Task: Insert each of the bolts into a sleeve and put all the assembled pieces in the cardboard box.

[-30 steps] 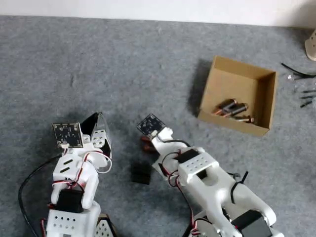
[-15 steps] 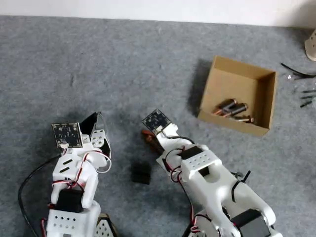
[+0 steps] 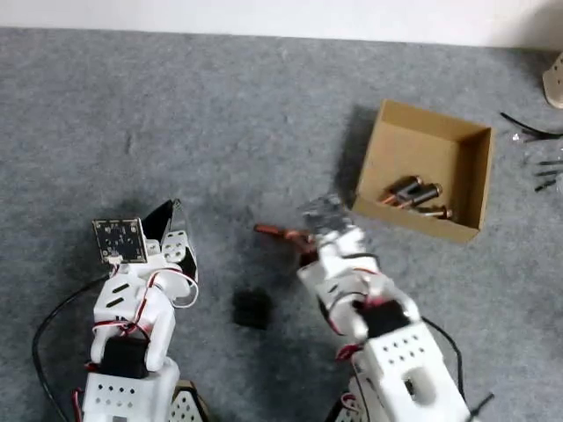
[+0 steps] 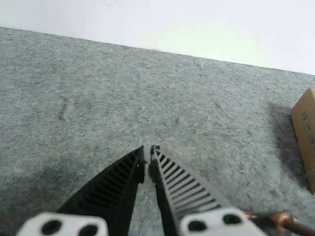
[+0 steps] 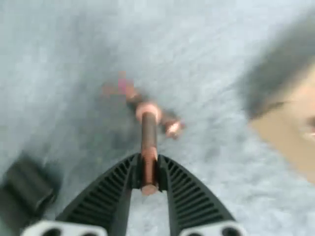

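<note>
While pinching copper bolt [image 3: 277, 232] in right jaws mid-frame, beside cardboard box [image 3: 413, 145], holding left jaws pressed together lower left.

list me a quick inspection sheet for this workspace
surface: grey felt mat, flat
job's things: cardboard box holding assembled pieces; copper bolt in the right claw; black sleeve lying loose between the arms
clutter: thin black bits right of the box; pale object at the edge
claws: left claw shut, empty; right claw shut on the bolt
cables: black cable beside the left arm
surroundings: white wall
</note>
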`<state>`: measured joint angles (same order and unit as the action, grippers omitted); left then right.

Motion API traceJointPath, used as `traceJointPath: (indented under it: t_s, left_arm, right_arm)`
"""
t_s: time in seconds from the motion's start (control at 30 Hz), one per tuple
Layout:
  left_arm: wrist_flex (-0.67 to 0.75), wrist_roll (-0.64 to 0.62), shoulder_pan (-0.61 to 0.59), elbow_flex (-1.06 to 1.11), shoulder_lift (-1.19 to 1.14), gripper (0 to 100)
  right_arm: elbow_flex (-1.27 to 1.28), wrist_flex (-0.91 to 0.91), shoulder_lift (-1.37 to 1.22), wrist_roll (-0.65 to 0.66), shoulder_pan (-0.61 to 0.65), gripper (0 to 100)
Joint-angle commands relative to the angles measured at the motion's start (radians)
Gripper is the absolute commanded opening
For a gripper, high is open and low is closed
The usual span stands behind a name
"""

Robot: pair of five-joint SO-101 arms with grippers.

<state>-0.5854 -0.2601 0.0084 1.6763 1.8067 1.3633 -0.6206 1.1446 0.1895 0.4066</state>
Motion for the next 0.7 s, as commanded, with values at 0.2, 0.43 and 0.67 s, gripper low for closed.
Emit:
traceJointPath:
  t_s: [0.2, 0.43, 0.67]
  left_arm:
    - [0.0, 0.018, -0.005, 0.019, 0.008, 4]
    - [0.0, 0.018, -0.004, 0.019, 0.008, 4]
    - [0.0, 0.018, -0.004, 0.019, 0.008, 4]
  right_arm:
    - [0.054, -0.104, 0.257, -0.028, -0.082, 0.5]
    - [0.058, -0.145, 0.321, -0.028, -0.205, 0.5]
    - [0.064, -0.145, 0.325, -0.028, -0.213, 1.0]
